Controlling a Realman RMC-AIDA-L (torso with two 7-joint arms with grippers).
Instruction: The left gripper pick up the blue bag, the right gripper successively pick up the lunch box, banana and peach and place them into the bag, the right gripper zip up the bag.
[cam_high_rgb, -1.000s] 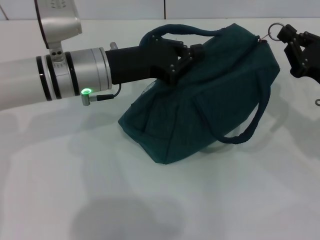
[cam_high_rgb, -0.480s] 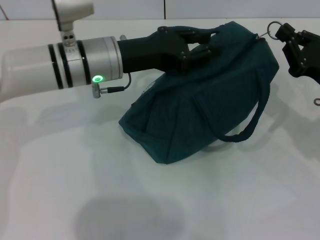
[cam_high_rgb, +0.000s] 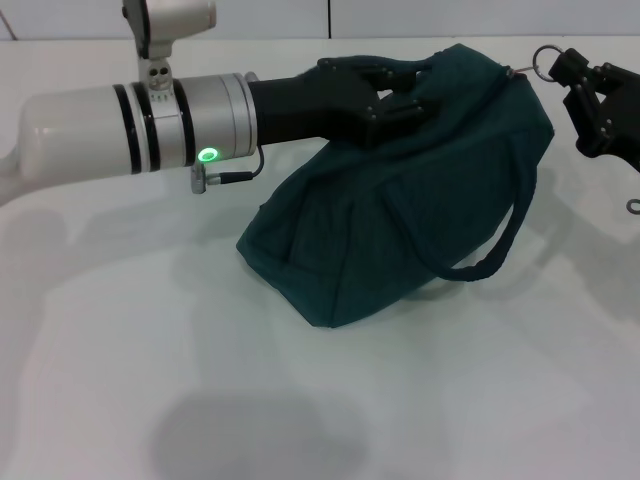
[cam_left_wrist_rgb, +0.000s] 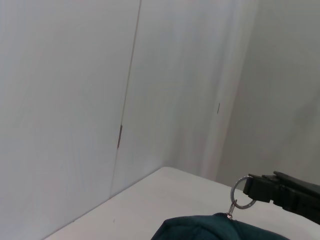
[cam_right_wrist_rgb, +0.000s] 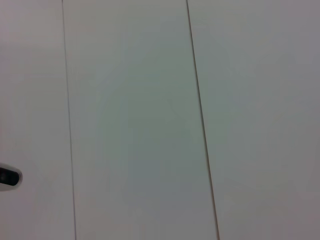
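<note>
White table (cam_high_rgb: 200, 400) supports blue bag (cam_high_rgb: 400, 220); left gripper (cam_high_rgb: 395, 85) opens at its handle (cam_high_rgb: 385, 68); right gripper (cam_high_rgb: 572, 72) pinches zipper ring (cam_high_rgb: 546, 58).

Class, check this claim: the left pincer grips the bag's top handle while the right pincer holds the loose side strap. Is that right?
Not quite. The left pincer is open at the top handle of the bag, and the right pincer holds the metal zip ring at the bag's end, not the side strap. The head view shows it.

One dark teal bag (cam_high_rgb: 400, 210); one metal zipper ring (cam_left_wrist_rgb: 242, 192); two black grippers, the left gripper (cam_high_rgb: 395, 85) and the right gripper (cam_high_rgb: 590, 95); one white table (cam_high_rgb: 150, 380).
</note>
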